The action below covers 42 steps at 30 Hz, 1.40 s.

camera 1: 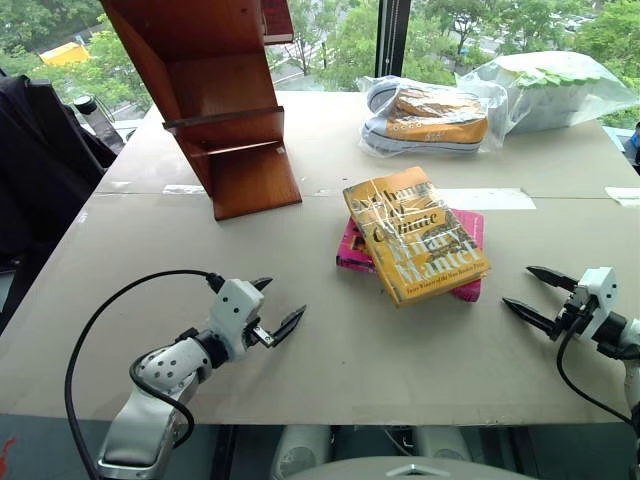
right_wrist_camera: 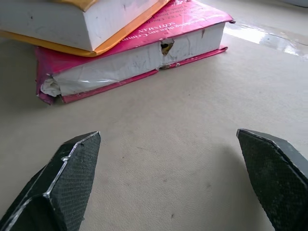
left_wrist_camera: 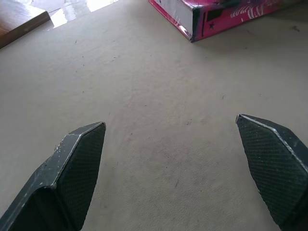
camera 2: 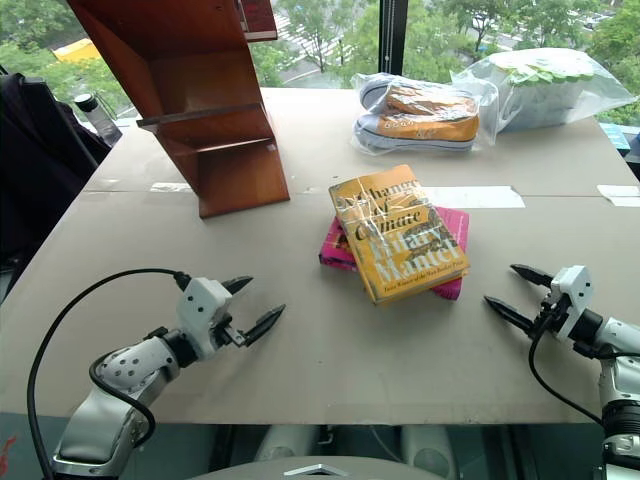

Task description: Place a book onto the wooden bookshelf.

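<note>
The yellow-orange book (camera 1: pixel 415 234) in glossy wrap lies flat on top of a pink book (camera 1: pixel 465 226) at the middle of the table. The wooden bookshelf (camera 1: pixel 215 100) stands slanted at the back left. My left gripper (camera 1: pixel 276 308) hovers open over the bare tabletop, to the front left of the books. On the right, my right gripper (camera 1: pixel 526 293) is open too, pointing toward the stack from a short way off. In the right wrist view the yellow book's (right_wrist_camera: pixel 86 19) page edge rests over the pink book (right_wrist_camera: pixel 130 57).
A bagged orange sneaker (camera 1: pixel 430 118) and a bagged white-and-green item (camera 1: pixel 550 88) lie at the table's (camera 1: pixel 330 330) back right. A dark jacket on a chair (camera 1: pixel 40 170) and a bottle (camera 1: pixel 95 118) sit off the left edge. Windows lie beyond.
</note>
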Each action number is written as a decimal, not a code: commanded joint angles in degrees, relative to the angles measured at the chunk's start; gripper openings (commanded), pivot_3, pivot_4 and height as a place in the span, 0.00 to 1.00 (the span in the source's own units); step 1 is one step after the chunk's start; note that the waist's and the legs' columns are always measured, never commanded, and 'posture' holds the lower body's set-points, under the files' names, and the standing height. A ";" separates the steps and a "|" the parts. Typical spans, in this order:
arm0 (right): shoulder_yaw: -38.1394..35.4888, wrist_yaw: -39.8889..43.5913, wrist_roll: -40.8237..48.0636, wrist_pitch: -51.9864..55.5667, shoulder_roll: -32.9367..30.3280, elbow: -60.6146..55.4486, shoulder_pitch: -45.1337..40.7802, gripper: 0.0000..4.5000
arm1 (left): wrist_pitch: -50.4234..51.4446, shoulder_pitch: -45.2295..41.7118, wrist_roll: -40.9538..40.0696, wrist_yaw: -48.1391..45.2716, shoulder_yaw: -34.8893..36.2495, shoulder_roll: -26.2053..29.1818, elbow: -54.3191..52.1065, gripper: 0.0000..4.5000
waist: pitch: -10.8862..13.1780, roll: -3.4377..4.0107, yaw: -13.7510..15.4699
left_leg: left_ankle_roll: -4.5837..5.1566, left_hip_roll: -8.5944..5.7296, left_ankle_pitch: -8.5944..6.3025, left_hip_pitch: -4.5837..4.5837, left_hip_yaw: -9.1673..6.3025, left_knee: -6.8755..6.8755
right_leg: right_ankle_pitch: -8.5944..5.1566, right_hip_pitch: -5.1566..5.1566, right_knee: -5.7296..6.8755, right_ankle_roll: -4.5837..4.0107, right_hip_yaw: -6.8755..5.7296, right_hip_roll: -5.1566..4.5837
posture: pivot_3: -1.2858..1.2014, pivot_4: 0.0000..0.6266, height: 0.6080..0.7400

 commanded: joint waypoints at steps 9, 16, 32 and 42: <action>3.50 -19.33 -8.96 7.46 -0.01 -0.26 -16.18 1.00 | 4.26 -6.12 -10.07 -10.51 6.69 9.69 -4.48 0.99 | 0.08 0.04 -0.16 | 0.00 -0.02 0.03 -0.52 0.02 0.09 | 0.10 -0.61 0.23 -0.15 0.04 0.17 | 0.52 0.24 0.64; 7.56 -21.92 -11.40 10.49 3.13 1.80 -24.23 0.71 | 10.08 -9.52 -15.33 -12.34 9.67 13.09 -6.62 1.00 | 0.15 0.03 -0.13 | 0.01 -0.03 0.03 -0.63 0.11 0.08 | 0.09 -0.61 0.11 -0.13 0.08 0.23 | 0.52 0.24 0.64; 11.98 -15.95 -10.61 15.18 7.90 -1.94 -26.29 0.01 | 13.93 -8.81 -18.31 -12.17 10.29 13.74 -10.80 1.00 | 0.24 -0.08 -1.30 | 0.01 -0.01 0.03 -0.54 0.13 0.09 | 0.10 -0.60 0.25 -0.11 0.13 0.31 | 0.52 0.24 0.64; 15.59 -14.12 -7.05 24.99 11.02 -16.78 -19.72 0.01 | 13.69 -7.55 -20.95 -13.31 10.12 12.49 -11.35 1.00 | 0.24 -0.09 -1.47 | 0.01 0.03 0.04 -0.49 0.14 0.11 | 0.11 -0.60 0.30 -0.11 0.14 0.33 | 0.52 0.24 0.64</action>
